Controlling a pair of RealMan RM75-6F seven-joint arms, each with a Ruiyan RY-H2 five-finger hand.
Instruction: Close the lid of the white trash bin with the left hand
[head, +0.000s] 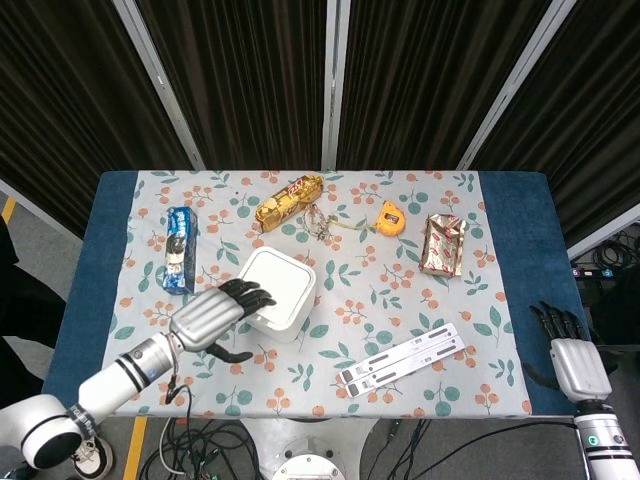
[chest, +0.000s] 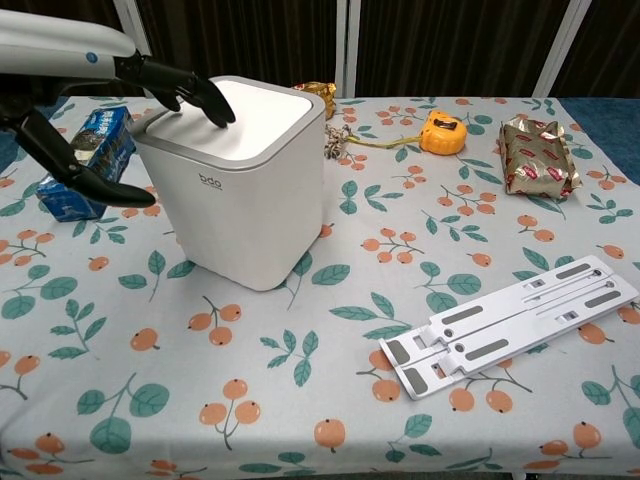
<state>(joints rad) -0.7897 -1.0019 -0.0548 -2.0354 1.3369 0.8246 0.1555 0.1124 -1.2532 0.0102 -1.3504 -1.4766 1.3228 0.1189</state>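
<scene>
The white trash bin (head: 277, 293) (chest: 246, 190) stands on the flowered cloth, left of centre, with its lid (chest: 245, 117) lying flat and flush on the body. My left hand (head: 211, 318) (chest: 95, 95) reaches over the bin's left edge, its dark fingertips (chest: 205, 98) resting on the lid's near-left part and the thumb hanging beside the bin wall. It holds nothing. My right hand (head: 567, 356) hangs off the table's right front corner, fingers spread and empty.
A blue packet (head: 179, 249) (chest: 85, 160) lies left of the bin. Behind it are a gold wrapped bar (head: 289, 200), keys (head: 317, 220), a yellow tape measure (chest: 443, 131) and a foil bag (chest: 539, 155). A white slotted bracket (chest: 510, 325) lies at the front right.
</scene>
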